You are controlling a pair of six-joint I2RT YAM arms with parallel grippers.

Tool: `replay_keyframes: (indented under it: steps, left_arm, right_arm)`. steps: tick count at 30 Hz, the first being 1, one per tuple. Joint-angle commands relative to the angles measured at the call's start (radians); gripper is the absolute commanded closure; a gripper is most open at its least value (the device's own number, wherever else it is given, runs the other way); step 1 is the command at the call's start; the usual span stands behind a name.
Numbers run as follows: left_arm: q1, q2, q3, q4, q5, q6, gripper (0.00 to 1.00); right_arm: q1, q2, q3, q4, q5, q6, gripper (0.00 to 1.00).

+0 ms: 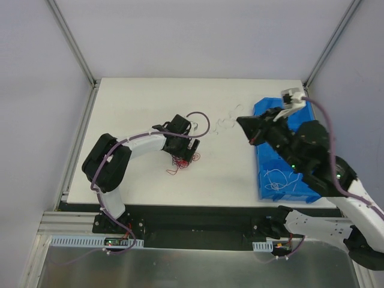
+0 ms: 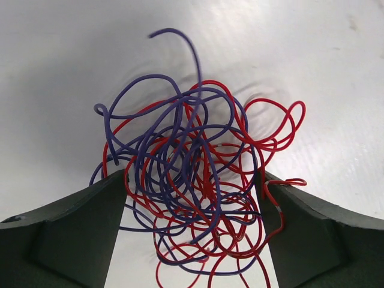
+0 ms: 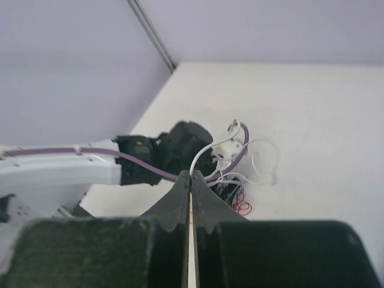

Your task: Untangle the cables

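Note:
A knotted clump of red and dark purple cables (image 2: 191, 144) lies on the white table. My left gripper (image 2: 191, 177) stands open low over it, one finger on each side of the clump. A red strand drapes over the right finger (image 2: 300, 216). From above, the clump (image 1: 179, 163) shows just below the left gripper (image 1: 185, 153). My right gripper (image 3: 191, 174) is shut on a thin white cable (image 3: 203, 155) pinched at its fingertips. It hangs above the table, right of the left arm. Loose white curls (image 1: 227, 123) hang in the air beside the right gripper (image 1: 245, 127).
A blue bin (image 1: 268, 165) sits at the table's right side with white wire (image 1: 281, 180) coiled on it, partly under the right arm. A metal frame post (image 1: 72, 42) rises at the back left corner. The table's left edge (image 1: 81, 138) runs close to the left arm.

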Motion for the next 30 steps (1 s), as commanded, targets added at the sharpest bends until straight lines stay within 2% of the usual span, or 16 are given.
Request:
replay_keyframes:
  steps: [1,4,8,14,18,24,27,30]
  left_arm:
    - [0.063,0.006,0.026,-0.02,-0.033,0.009,0.16]
    - [0.074,0.002,0.032,-0.02,-0.028,0.005,0.16]
    - [0.077,-0.052,0.035,-0.035,-0.068,0.041,0.16]
    - [0.077,-0.292,0.052,-0.08,-0.028,0.111,0.13]
    - [0.069,-0.509,-0.018,0.006,0.027,0.167,0.07]
    - [0.049,-0.738,-0.146,0.236,0.254,0.155,0.04]
    - [0.023,-0.755,-0.15,0.276,0.444,0.143,0.03]
    - [0.005,-0.753,-0.153,0.32,0.545,0.103,0.03]
  right_arm:
    - [-0.005,0.008,0.235,-0.136,0.064,-0.137,1.0]
    - [-0.005,0.019,0.315,-0.155,0.062,-0.157,1.0]
    - [-0.005,0.014,0.327,-0.169,0.093,-0.19,1.0]
    - [-0.008,-0.027,0.197,-0.187,0.102,-0.138,1.0]
    - [-0.006,-0.033,0.113,-0.224,0.061,-0.117,1.0]
    - [-0.008,-0.03,0.028,-0.247,-0.033,-0.112,1.0]
    - [-0.006,-0.016,0.011,-0.244,-0.065,-0.109,1.0]
    - [-0.008,0.007,0.01,-0.235,-0.099,-0.111,1.0]
